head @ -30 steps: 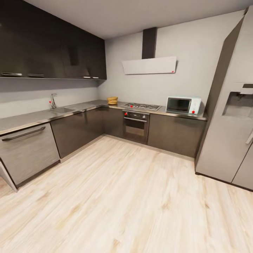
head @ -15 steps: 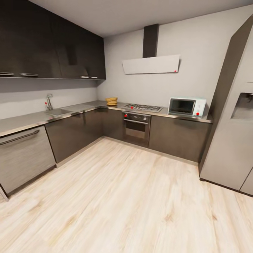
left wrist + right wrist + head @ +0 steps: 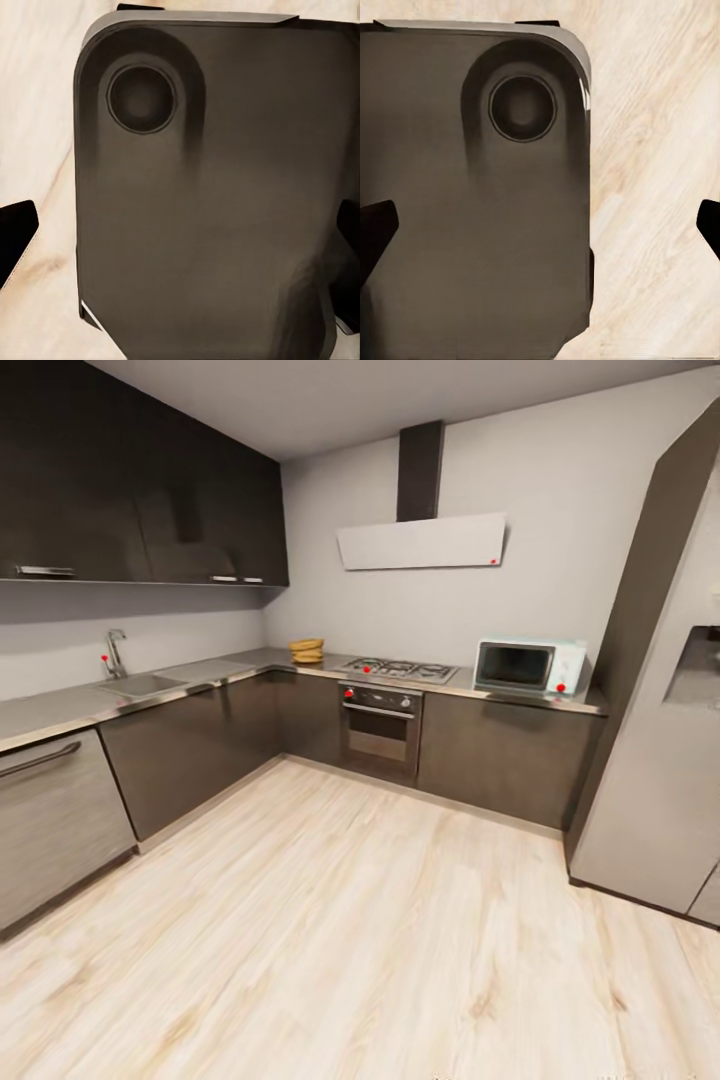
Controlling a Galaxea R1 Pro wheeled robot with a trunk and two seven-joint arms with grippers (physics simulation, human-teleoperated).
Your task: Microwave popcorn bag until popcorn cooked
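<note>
1. Head view: L-shaped kitchen. Grey countertop [image 3: 200, 678] runs along the left wall and the back wall, over dark cabinet fronts.
2. Microwave [image 3: 529, 666], pale mint with a dark glass door, sits on the back run of the countertop, door shut, just beside the tall grey fridge [image 3: 660, 690].
3. Popcorn bag [image 3: 306, 650]: small tan-yellow lump on the countertop near the inner corner, beside the gas hob [image 3: 402, 670]. Too small to make out the mouth or any popcorn inside.
4. Built-in oven [image 3: 379, 723] sits under the hob, the range hood [image 3: 421, 541] above it. Sink with tap [image 3: 116, 656] is on the left run.
5. Left gripper [image 3: 180, 247]: dark fingertips at opposite edges of the left wrist view, wide apart, nothing held. Between the jaws lie the robot's dark base [image 3: 217, 195] and light wood floor [image 3: 37, 112].
6. Right gripper [image 3: 544, 229]: fingertips spread just as wide in the right wrist view, nothing gripped. Between the jaws lie the same dark base and floor.
7. Bag and microwave are well apart from both sets of jaws, across open floor.
</note>
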